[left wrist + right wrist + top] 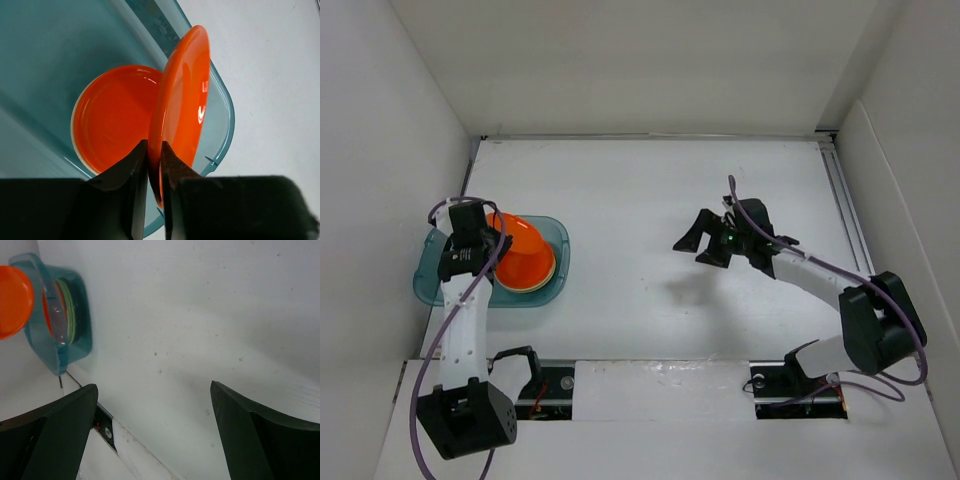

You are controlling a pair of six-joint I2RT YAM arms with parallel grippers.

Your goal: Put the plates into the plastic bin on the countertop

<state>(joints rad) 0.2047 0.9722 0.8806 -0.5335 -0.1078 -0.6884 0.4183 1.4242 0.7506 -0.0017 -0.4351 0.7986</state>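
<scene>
Left end effector [154, 151] clamps orange plate [184, 100] above bin [227, 117]; right end effector [152, 390] gapes.

Held plate [182, 100]: smooth, glossy orange surface with bright highlights, plastic in look. Lower plate [115, 120]: the same glossy orange finish, with a pale rim. Bin [60, 45]: translucent teal plastic with smooth, faintly reflective walls. Worktop [650, 200]: matt white, flecked with small dark specks. Left pincer [154, 147] and right pincer [155, 395]: dull, matt black, smooth-faced fingers. Left arm [463, 335]: smooth white casing.
</scene>
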